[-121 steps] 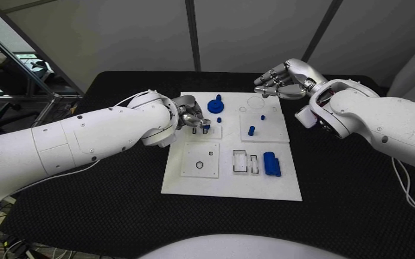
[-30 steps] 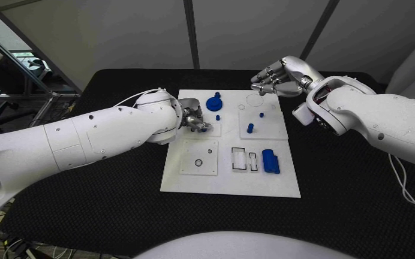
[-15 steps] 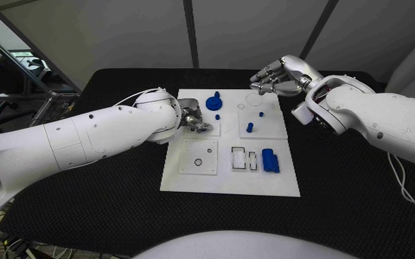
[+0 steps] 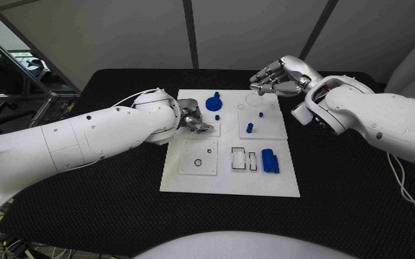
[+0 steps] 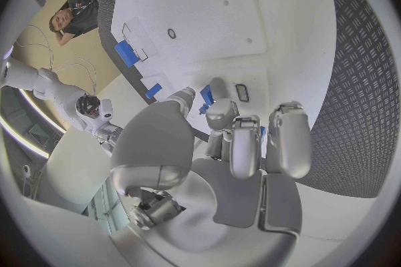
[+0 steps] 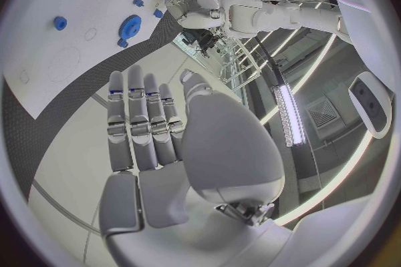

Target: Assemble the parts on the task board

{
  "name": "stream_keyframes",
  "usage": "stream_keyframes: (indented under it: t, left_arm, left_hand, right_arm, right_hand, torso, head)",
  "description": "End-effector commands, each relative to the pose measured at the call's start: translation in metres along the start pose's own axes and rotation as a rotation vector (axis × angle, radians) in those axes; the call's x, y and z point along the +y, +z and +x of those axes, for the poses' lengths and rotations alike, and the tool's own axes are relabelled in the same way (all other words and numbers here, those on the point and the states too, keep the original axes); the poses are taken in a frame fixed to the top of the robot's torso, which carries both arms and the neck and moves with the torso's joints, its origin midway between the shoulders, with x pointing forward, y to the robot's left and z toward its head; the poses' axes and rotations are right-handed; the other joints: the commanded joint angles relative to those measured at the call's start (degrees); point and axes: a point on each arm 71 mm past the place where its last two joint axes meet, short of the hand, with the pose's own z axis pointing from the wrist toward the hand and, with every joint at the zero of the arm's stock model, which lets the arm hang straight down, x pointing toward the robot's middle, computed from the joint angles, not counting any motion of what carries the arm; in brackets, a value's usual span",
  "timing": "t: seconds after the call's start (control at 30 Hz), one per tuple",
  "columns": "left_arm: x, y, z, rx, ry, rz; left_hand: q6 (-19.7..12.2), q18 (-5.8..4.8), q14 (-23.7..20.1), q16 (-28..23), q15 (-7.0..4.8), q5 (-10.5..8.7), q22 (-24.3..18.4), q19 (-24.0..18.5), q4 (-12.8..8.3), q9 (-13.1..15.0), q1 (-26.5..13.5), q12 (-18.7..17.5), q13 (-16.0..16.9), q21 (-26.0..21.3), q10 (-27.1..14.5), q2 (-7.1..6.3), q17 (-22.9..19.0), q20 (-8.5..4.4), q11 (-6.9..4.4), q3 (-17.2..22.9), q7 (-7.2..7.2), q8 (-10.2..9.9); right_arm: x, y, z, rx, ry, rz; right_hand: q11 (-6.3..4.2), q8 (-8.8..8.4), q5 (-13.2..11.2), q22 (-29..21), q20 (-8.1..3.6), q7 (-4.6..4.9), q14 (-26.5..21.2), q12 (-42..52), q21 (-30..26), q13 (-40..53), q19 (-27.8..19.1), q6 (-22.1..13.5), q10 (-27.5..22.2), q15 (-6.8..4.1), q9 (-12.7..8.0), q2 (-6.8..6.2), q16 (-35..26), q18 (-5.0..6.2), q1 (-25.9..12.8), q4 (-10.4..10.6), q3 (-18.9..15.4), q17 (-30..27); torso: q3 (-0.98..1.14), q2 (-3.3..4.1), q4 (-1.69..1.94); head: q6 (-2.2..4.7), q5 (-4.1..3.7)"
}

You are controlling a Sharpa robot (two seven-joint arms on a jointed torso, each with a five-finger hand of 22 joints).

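Parts (image 4: 270, 160) unmoved — left robot hand (image 4: 194, 120) moves slightly.

The task board (image 4: 226, 182) lies on the tabletop (image 4: 346, 175) before me. My left hand (image 4: 194, 119) sits at its left edge, my right hand (image 4: 275, 82) over its far right corner. The gear (image 4: 213, 104) lies at the far side, the cylinder (image 4: 270, 160) nearer, to the right.

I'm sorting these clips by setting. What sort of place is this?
Likely a robotics lab or test cell: a black table backed by plain grey panel walls, a white task board carrying small blue parts, and the left hand and right hand over it.
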Motion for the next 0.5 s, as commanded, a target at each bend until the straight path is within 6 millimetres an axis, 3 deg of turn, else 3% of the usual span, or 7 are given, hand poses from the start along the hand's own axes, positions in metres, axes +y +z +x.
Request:
stream_keyframes:
  t: [0.03,0.5]
  left_arm:
    - [-0.002,-0.003,-0.006,-0.013,-0.006,0.005]
    - [-0.004,-0.018,-0.039,-0.033,0.005,0.021]
  left_hand:
    - [0.29,-0.17,5.57,0.12,-0.4,0.08,1.57,0.4,0.1,0.15,-0.63,-0.22,-0.16,-0.09,0.03,0.09,13.76,-0.01,-0.03,-1.06,0.01,-0.08]
    - [-0.36,0.07,5.33,-0.45,-0.28,0.23,0.6,-0.17,-0.04,0.18,0.38,-1.76,-1.95,-0.99,-1.1,0.55,12.92,0.07,0.16,-3.45,0.25,-0.49]
  right_arm:
    - [0.001,0.0,-0.001,0.002,-0.001,-0.007]
    - [-0.001,0.0,-0.002,-0.003,-0.003,-0.002]
  right_hand:
    - [0.01,-0.16,0.27,-0.08,-0.09,0.17,0.27,0.14,-0.2,-0.07,0.36,-0.31,-0.4,0.05,0.02,0.0,-0.39,0.76,-0.49,0.08,-0.38,-0.08]
    - [0.08,-0.22,0.28,-0.18,-0.06,0.23,0.18,0.11,-0.34,-0.08,0.37,-0.44,-0.52,0.11,0.0,-0.09,-0.47,0.74,-0.71,0.14,-0.61,-0.14]
  torso:
    - [0.03,-0.02,0.0]
    - [0.06,-0.02,-0.02]
  head:
    - [0.01,-0.02]
    - [-0.04,-0.1]
